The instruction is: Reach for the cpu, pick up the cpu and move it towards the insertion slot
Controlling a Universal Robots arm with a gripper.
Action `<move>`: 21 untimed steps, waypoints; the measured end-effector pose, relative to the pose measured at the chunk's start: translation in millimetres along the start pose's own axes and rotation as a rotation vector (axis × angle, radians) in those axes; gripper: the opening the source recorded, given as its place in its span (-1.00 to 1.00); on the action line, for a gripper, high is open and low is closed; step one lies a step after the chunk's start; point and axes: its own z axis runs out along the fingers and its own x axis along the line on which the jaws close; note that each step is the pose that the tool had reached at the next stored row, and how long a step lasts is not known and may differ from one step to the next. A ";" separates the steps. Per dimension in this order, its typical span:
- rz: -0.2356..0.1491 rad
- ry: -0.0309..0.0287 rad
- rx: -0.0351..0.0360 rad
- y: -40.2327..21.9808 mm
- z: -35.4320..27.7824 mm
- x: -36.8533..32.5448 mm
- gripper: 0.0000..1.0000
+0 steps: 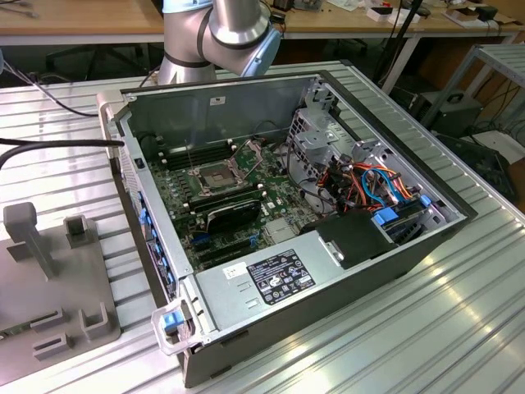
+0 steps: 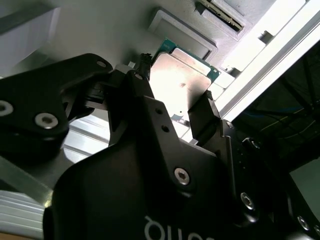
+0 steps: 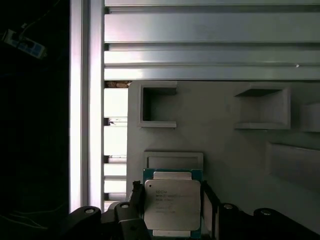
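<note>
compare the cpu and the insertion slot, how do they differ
The cpu shows a dull silver metal face with a green edge; the insertion slot has a shiny frame round a dark centre. The cpu sits in the gripper, over a grey tray; the insertion slot is fixed inside the computer case. Both are square.

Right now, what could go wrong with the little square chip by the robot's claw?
The gripper straddles the cpu at its thin edges, so the chip might tilt or slip if it is lifted. The insertion slot sits low inside the computer case, behind tall walls, so the arm might bump a wall.
</note>
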 end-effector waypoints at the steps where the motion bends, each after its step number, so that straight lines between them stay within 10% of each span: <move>1: 0.000 0.0001 0.0001 0.0 -0.5 0.0 0.09; 21: 0.000 0.0001 0.0000 0.7 -17.2 0.4 0.09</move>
